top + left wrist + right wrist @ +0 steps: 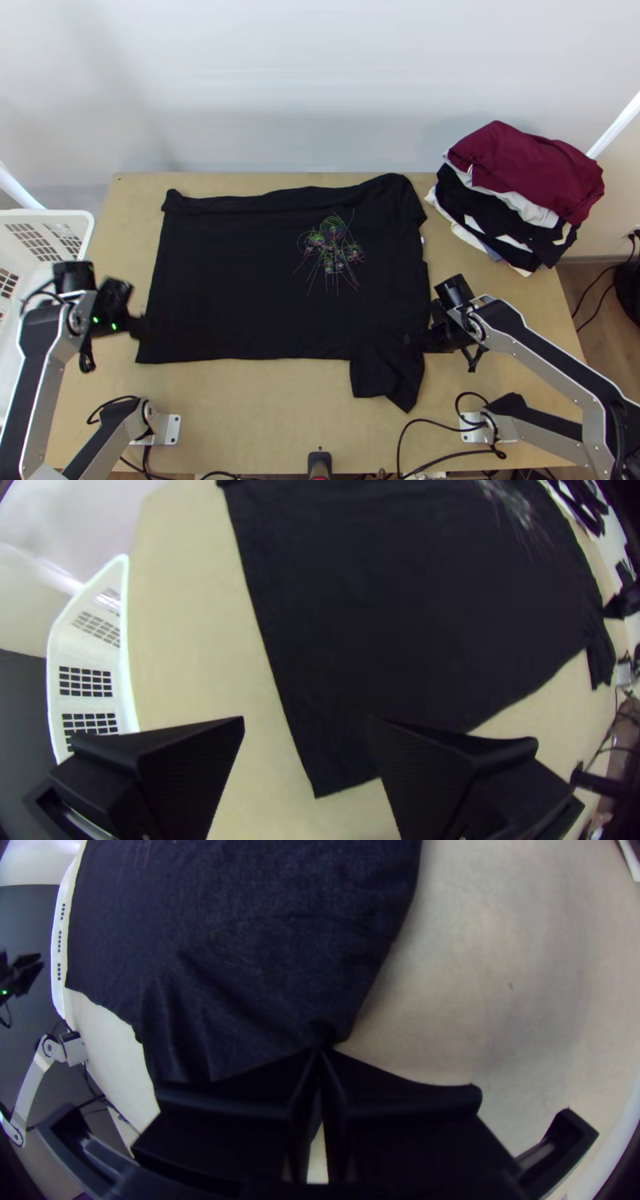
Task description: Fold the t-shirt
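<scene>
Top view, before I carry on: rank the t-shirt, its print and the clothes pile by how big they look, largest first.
1. T-shirt
2. Clothes pile
3. Print

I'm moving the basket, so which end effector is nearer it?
Left: the left end effector hovers by the basket; the right end effector pinches the shirt across the table.
</scene>
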Controlling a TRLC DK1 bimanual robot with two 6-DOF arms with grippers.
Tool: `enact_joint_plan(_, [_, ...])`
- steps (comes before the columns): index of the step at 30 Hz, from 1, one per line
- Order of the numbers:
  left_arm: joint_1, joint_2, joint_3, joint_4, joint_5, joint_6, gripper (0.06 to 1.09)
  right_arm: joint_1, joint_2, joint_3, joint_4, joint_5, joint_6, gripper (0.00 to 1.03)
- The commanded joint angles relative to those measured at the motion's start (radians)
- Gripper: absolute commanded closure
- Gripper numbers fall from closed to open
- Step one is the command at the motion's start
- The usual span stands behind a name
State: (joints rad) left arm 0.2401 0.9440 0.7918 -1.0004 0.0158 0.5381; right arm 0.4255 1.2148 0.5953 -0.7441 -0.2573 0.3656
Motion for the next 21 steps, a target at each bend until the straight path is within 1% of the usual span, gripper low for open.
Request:
enact_joint_plan(1, [0.008,-0.014,-0.069,-0.026,0.007,0.112,0.2,0.006,-0.02,-0.022,0.0,0.012,-0.002,1.0])
enact_joint_plan(9, [0.011,0.024,-0.121,-0.009,-0.008,0.163,0.2,0.007,-0.029,-0.02,0.0,0.012,-0.001,1.0])
enact_joint_plan(12, [0.011,0.045,-0.121,-0.058,-0.043,0.191,0.2,0.007,-0.031,-0.023,0.0,0.012,-0.001,1.0])
enact_joint_plan(16, [0.018,0.075,-0.12,-0.08,-0.073,0.191,0.2,0.006,-0.032,-0.025,0.0,0.013,-0.001,1.0])
enact_joint_plan(21, [0.045,0.122,-0.129,-0.106,-0.07,0.174,0.2,0.006,-0.032,-0.023,0.005,0.013,-0.001,1.0])
